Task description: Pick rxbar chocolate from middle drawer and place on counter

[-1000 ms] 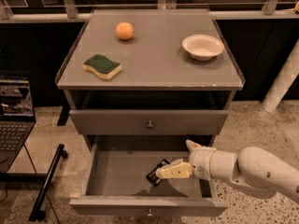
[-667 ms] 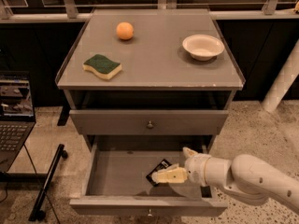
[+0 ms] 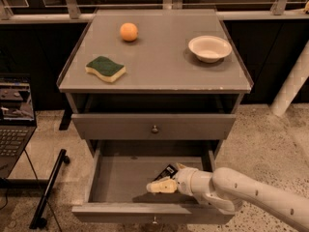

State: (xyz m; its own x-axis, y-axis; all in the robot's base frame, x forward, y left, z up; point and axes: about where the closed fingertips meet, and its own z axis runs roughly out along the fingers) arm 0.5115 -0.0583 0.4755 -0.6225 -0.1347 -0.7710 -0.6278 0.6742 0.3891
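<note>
The middle drawer (image 3: 116, 180) is pulled open below the counter (image 3: 159, 66). The rxbar chocolate (image 3: 167, 171), a small black bar with white markings, lies on the drawer floor right of centre. My gripper (image 3: 164, 181) reaches into the drawer from the right, right at the bar and partly covering it. My white arm (image 3: 251, 195) runs out over the drawer's right front corner. The bar is not held.
On the counter lie a green-and-yellow sponge (image 3: 105, 68), an orange (image 3: 129, 32) and a white bowl (image 3: 210, 48). A closed drawer front with a knob (image 3: 154, 128) sits above the open drawer. A laptop (image 3: 14, 124) and a black pole (image 3: 48, 187) stand at the left.
My gripper has moved a little to the left and lower in the drawer, closer over the bar. The bar has stayed about where it was.
</note>
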